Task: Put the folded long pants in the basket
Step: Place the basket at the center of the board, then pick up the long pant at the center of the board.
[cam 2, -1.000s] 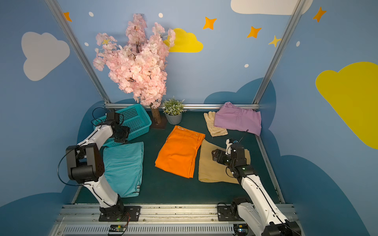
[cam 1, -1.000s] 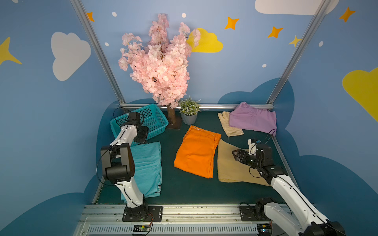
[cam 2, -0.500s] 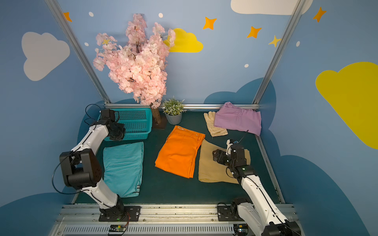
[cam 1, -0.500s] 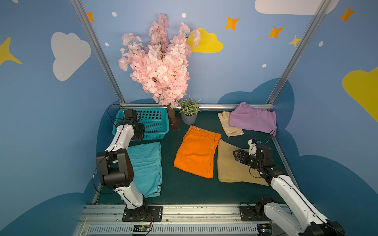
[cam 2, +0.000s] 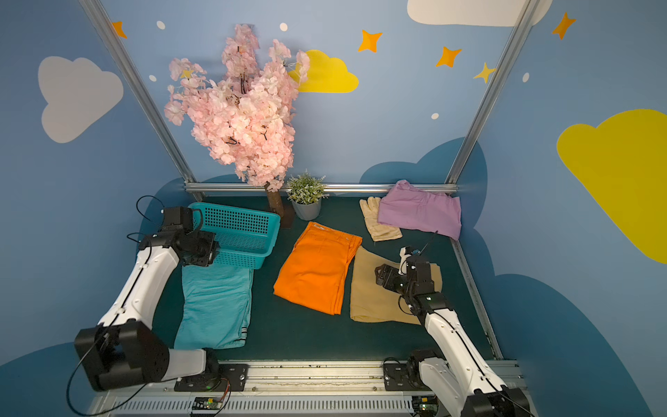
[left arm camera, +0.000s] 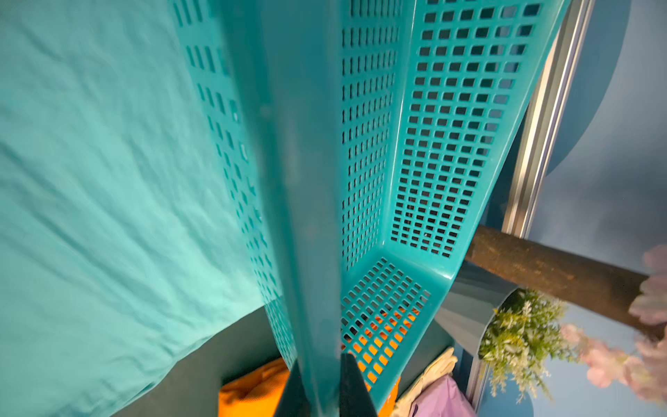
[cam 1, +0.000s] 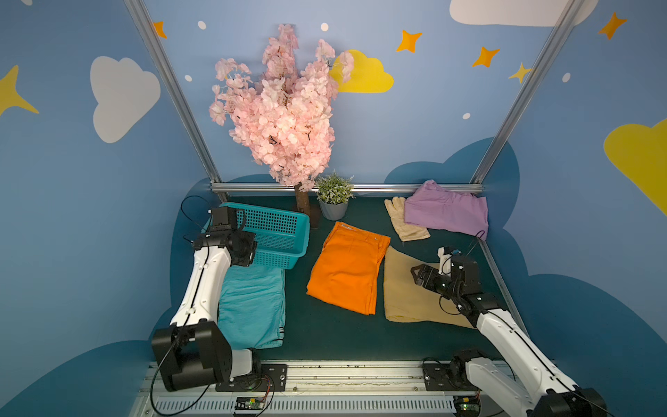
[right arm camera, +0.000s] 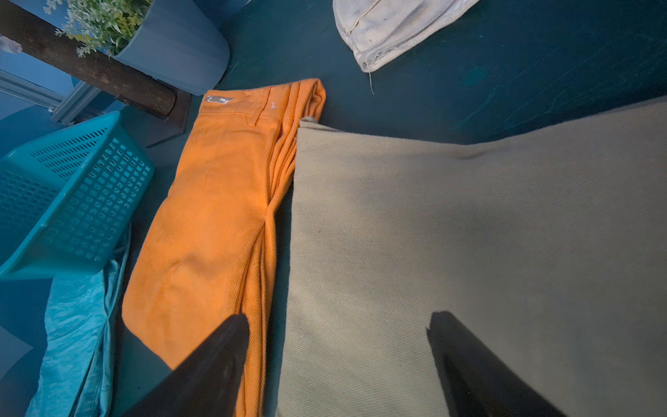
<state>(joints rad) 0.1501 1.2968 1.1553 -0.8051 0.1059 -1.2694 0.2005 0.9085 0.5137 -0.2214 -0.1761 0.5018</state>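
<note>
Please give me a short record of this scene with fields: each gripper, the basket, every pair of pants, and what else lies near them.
left gripper: shut on the rim of the basket
right gripper: open, above the tan pants
basket: holds no pants; sits at the far end of the teal pants
orange pants: lying flat, between the teal and tan ones
lilac pants: far right corner, beside the cream gloves
task state: no pants in the basket yet

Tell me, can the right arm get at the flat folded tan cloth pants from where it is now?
Probably yes. The right gripper hangs open directly over the folded tan cloth pants, with nothing lying on them beneath it; the bright orange folded pants only border one edge.
</note>
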